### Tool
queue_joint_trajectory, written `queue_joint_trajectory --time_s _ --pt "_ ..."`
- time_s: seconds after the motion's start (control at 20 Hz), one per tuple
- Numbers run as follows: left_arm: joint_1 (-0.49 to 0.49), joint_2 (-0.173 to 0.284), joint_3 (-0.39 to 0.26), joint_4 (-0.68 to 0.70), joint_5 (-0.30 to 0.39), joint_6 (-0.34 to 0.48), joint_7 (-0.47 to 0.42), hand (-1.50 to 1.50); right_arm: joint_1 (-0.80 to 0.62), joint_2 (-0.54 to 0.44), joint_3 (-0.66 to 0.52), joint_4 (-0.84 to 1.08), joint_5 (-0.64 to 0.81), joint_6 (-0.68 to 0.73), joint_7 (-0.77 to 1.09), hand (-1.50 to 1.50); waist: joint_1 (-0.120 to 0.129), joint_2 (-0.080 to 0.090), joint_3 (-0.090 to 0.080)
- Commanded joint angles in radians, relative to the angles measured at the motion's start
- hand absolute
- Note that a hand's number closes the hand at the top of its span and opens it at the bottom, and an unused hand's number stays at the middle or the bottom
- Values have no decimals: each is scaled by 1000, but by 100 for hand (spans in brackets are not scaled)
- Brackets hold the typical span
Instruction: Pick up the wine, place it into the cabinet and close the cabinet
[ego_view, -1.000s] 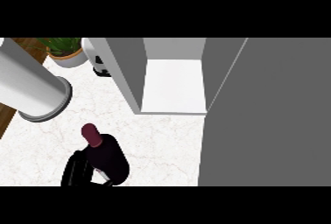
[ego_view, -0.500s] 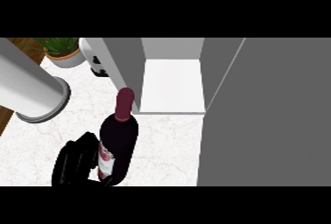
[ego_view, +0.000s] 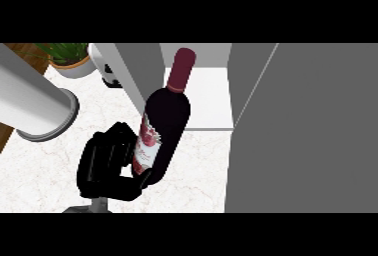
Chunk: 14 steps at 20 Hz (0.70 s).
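Fingers (ego_view: 111, 155) of the left hand (ego_view: 107, 167) are curled around the lower body of the wine bottle (ego_view: 164, 127), which is held above the white marbled table (ego_view: 199, 170), tilted, with its neck pointing toward the open grey cabinet (ego_view: 207, 100). Beside the cabinet opening, the large grey door (ego_view: 310, 130) is seen at the right. At the left, a grey-white cylinder (ego_view: 33, 105) is shown, its top cut off from view, and a small potted plant (ego_view: 68, 57) is placed behind it.
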Motion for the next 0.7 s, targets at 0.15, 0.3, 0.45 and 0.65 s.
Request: queue_joint_trajectory --time_s 0.15,0.3,0.45,0.65 --pt "-205 -1 -46 69 -43 193 43 150 -26 -35 -67 49 -57 32 -17 -150 -2 0 0" --pt "-297 0 -105 223 -50 264 -63 150 -50 -9 -23 61 -6 5 -16 -150 -5 2 0" --pt "-386 -1 -59 287 -73 264 -18 150 -24 6 -18 84 7 11 -61 -150 -5 2 0" --pt "-369 -1 -184 297 -95 348 -16 150 9 5 2 -6 15 1 -12 -150 -5 0 0"
